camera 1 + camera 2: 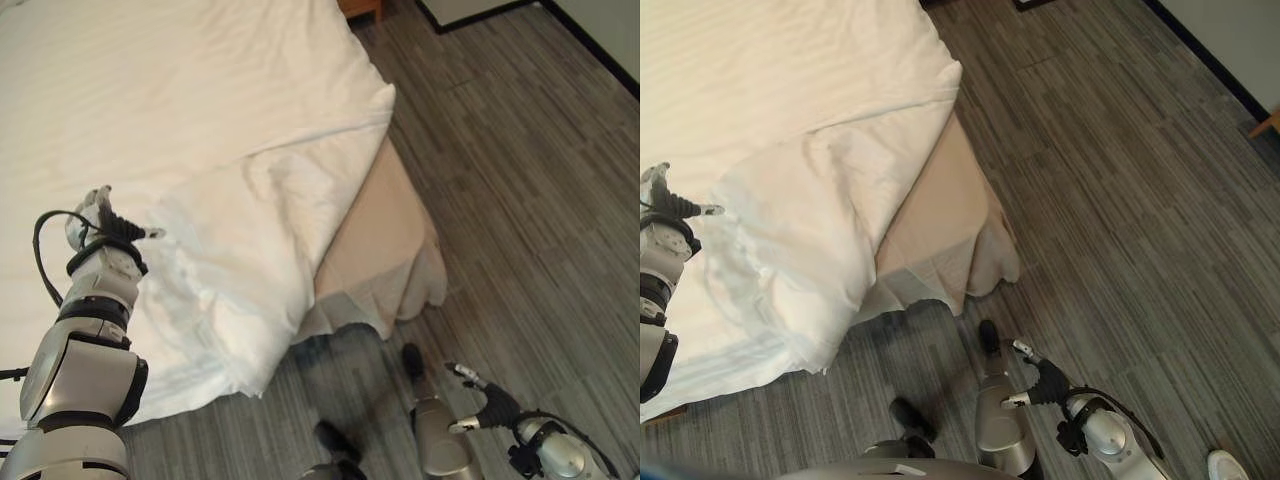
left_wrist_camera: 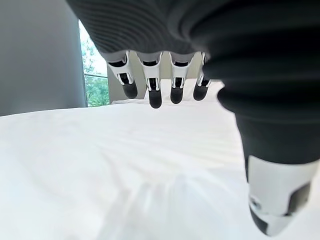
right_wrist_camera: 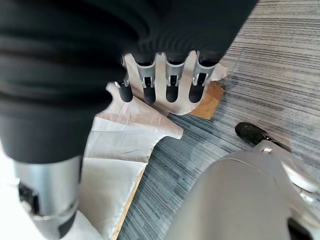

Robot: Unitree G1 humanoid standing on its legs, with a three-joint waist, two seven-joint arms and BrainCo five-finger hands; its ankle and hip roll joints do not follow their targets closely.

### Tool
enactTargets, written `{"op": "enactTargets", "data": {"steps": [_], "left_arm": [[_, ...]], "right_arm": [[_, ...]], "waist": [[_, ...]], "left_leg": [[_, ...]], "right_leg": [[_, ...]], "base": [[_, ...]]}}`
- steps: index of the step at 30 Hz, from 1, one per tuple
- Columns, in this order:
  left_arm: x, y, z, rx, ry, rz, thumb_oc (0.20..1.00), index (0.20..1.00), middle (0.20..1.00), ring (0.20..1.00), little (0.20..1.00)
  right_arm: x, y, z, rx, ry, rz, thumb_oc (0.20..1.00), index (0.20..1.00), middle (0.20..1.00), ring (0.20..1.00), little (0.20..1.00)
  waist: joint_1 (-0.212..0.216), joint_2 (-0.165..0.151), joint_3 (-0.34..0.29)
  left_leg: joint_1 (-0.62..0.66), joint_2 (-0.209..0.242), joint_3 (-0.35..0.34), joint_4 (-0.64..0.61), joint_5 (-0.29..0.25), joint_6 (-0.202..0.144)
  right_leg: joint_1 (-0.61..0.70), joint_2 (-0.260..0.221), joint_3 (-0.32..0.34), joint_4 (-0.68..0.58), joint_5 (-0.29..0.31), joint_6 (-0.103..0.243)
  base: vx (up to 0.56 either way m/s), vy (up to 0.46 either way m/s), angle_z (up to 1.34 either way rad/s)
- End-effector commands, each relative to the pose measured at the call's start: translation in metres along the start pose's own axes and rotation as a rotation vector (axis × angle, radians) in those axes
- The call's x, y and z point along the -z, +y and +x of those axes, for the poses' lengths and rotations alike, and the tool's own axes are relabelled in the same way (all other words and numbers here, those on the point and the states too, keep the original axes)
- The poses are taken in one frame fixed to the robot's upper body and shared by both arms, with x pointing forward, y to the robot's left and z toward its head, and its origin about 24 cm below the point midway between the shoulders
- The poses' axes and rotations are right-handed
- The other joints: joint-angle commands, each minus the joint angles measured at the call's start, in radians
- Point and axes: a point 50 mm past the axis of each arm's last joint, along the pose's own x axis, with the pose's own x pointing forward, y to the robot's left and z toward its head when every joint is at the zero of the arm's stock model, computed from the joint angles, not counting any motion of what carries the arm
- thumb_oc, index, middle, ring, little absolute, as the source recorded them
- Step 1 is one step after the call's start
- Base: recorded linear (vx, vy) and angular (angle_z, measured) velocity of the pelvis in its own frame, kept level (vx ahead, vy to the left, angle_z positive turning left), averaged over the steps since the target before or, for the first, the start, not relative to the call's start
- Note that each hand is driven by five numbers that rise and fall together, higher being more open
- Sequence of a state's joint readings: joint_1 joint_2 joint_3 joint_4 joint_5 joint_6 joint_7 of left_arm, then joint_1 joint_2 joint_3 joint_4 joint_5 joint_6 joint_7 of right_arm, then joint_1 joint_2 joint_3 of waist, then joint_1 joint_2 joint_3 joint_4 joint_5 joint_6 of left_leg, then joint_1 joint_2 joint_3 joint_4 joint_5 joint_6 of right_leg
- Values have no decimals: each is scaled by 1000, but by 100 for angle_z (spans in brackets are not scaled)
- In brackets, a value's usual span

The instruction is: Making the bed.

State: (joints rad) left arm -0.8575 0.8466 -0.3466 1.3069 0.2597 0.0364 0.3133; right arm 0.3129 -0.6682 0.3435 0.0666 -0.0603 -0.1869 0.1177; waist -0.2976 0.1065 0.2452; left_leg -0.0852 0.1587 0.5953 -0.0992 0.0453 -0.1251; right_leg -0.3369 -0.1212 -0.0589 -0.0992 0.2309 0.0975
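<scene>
duvet (image 1: 230, 250): soft, light, bulky, folded corner hangs at 5 o'clock | grip at its edge | left hand (image 1: 108, 228) spread above it | right hand (image 1: 487, 402) spread, empty, over floor (image 1: 520, 200)

White duvet (image 1: 230, 240), grey striped floor (image 1: 520, 200)

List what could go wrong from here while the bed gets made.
1. The white duvet is folded back at the corner, its edge hanging off the bed; a pull might slide more off.
2. The beige bed skirt lies exposed and rumpled.
3. The left hand is open above the duvet, the right hand low over the floor; neither grips cloth.
</scene>
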Motion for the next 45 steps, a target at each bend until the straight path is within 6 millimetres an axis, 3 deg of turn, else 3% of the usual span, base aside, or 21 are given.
{"op": "enactTargets", "data": {"steps": [1, 2, 4, 5, 6, 7, 8, 9, 10, 11, 12, 13, 16, 21, 28, 33, 36, 40, 41, 42, 45], "left_arm": [[33, 22, 3, -28, 108, 30, 1000, 1000, 1000, 1000, 1000], [33, 14, 1, -2, 103, 26, 1000, 1000, 1000, 1000, 1000], [26, 4, -1, 33, 66, 22, 555, 555, 555, 555, 555], [19, -1, -1, 51, 31, 23, 495, 495, 495, 495, 495], [11, -6, -2, 73, -7, 21, 316, 316, 316, 316, 316], [-19, -7, -2, 68, -133, -10, 200, 200, 200, 200, 200], [-20, -8, -3, 68, -134, -11, 200, 200, 200, 200, 200], [-76, -14, -12, 55, -335, -130, 200, 200, 200, 200, 200], [-105, -14, -24, 47, -466, -206, 200, 200, 200, 200, 200], [-104, -15, -24, 49, -464, -206, 200, 200, 200, 200, 200], [-150, -20, -57, 65, -693, -339, 200, 200, 200, 200, 200], [-149, -21, -58, 67, -690, -338, 200, 200, 200, 200, 200], [-198, -22, -100, 62, -920, -412, 200, 200, 200, 200, 200], [-215, -23, -106, 19, -907, -416, 200, 200, 200, 200, 200], [-198, -34, -116, 90, -872, -601, 200, 200, 200, 200, 200], [-221, -53, -185, 364, -1073, -892, 200, 200, 200, 200, 200], [-240, -74, -254, 806, -1153, -1179, 200, 200, 200, 200, 200], [-253, -85, -297, 1079, -1206, -1220, 200, 200, 200, 200, 200], [-262, -96, -328, 1247, -1214, -1208, 200, 200, 200, 200, 200], [-263, -96, -328, 1246, -1215, -1207, 200, 200, 200, 200, 200], [-273, -119, -386, 1574, -1132, -1197, 200, 200, 200, 200, 200]], "right_arm": [[-22, 1, 3, -8, -121, 34, 1000, 1000, 1000, 1000, 1000], [-21, 2, 3, -6, -121, 35, 1000, 1000, 1000, 1000, 1000], [-20, 1, 2, -3, -115, 27, 1000, 1000, 1000, 1000, 1000], [-20, -1, 2, 1, -113, 17, 1000, 1000, 1000, 1000, 1000], [-19, -2, 3, 6, -109, 2, 1000, 1000, 1000, 1000, 1000], [-18, -6, 3, 21, -105, -23, 1000, 1000, 1000, 1000, 1000], [-18, -6, 3, 22, -104, -23, 1000, 1000, 1000, 1000, 1000], [-18, -10, 4, 47, -101, -44, 1000, 1000, 1000, 1000, 1000], [-19, -11, 4, 58, -104, -37, 1000, 1000, 1000, 1000, 1000], [-18, -11, 4, 57, -103, -38, 1000, 1000, 1000, 1000, 1000], [-17, -8, 4, 66, -97, -28, 1000, 1000, 1000, 1000, 1000], [-17, -8, 3, 65, -95, -29, 1000, 1000, 1000, 1000, 1000], [-4, 0, 9, 55, -41, -31, 1000, 1000, 1000, 1000, 1000], [-6, -4, 18, 87, -42, -45, 1000, 1000, 1000, 1000, 1000], [3, -3, 19, 128, 12, -19, 1000, 1000, 1000, 1000, 1000], [16, 4, 24, 131, 74, 22, 1000, 1000, 1000, 1000, 1000], [39, 18, 34, 134, 207, 95, 1000, 1000, 1000, 1000, 1000], [59, 30, 39, 144, 336, 146, 1000, 1000, 1000, 1000, 1000], [73, 40, 38, 150, 428, 189, 1000, 1000, 1000, 1000, 1000], [73, 40, 39, 151, 427, 189, 1000, 1000, 1000, 1000, 1000], [96, 51, 31, 175, 589, 265, 1000, 1000, 1000, 1000, 1000]], "waist": [[0, -7, 20], [-1, -7, 24], [-4, -4, 25], [-6, -1, 27], [-7, 3, 24], [-11, 10, 22], [-14, 5, 29], [-9, 19, 22], [-7, 18, 28], [-8, 19, 28], [-2, 27, 22], [-4, 28, 21], [-4, 35, 10], [-1, 48, 10], [16, 63, 13], [20, 59, -2], [20, 47, -20], [16, 31, -25], [5, 21, -29], [7, 20, -29], [-20, 8, -29]], "left_leg": [[-15, 83, -45, 12, 42, -91], [-28, 88, -45, 12, 48, -93], [-52, 97, -49, 12, 52, -95], [-59, 100, -51, 12, 54, -96], [-64, 101, -53, 12, 54, -96], [-65, 101, -57, 12, 56, -95], [-73, 103, -42, 12, 81, -86], [-58, 95, -65, 12, 51, -91], [-62, 93, -56, 12, 74, -80], [-60, 93, -56, 12, 74, -80], [-46, 82, -64, 12, 69, -77], [-45, 82, -64, 12, 68, -77], [-27, 66, -77, 12, 60, -74], [-12, 54, -79, 12, 53, -68], [25, 44, -75, 12, 48, -62], [68, 39, -96, 12, 37, -55], [108, 28, -108, 12, 23, -43], [136, 24, -107, 12, 16, -34], [162, 20, -105, 12, 3, -28], [160, 20, -104, 12, 7, -28], [187, 15, -94, 12, -2, -21]], "right_leg": [[-21, -35, 19, 21, -123, 146], [-34, -33, 20, 21, -122, 145], [-53, -32, 21, 21, -122, 143], [-59, -32, 22, 21, -123, 143], [-62, -31, 24, 21, -124, 142], [-61, -30, 27, 20, -124, 138], [-70, -28, 21, 24, -104, 130], [-50, -32, 26, 20, -129, 135], [-52, -32, 17, 22, -110, 124], [-50, -32, 17, 22, -111, 124], [-32, -35, 11, 20, -115, 121], [-30, -35, 11, 20, -116, 121], [0, -41, 2, 16, -122, 119], [11, -47, -2, 13, -123, 120], [51, -57, -6, 12, -132, 119], [111, -64, -23, 12, -143, 118], [160, -67, -32, 12, -149, 119], [190, -70, -32, 12, -150, 117], [214, -72, -28, 12, -156, 119], [211, -71, -27, 12, -152, 116], [229, -67, -6, 12, -152, 114]], "base": [[30, 26, -7], [-72, -31, -16], [-49, -27, -11], [0, 0, 0], [0, 0, 0], [-95, -36, 0], [0, 0, 0], [-86, -39, 3], [0, 4, 8], [-59, -42, 14], [26, 3, 16], [25, 4, 15], [10, 5, 9], [-8, 7, 3], [-5, -11, -2], [12, -27, 16], [37, -29, 20], [11, -10, 5], [0, 0, 0], [57, -10, 1], [18, -11, -11]]}}
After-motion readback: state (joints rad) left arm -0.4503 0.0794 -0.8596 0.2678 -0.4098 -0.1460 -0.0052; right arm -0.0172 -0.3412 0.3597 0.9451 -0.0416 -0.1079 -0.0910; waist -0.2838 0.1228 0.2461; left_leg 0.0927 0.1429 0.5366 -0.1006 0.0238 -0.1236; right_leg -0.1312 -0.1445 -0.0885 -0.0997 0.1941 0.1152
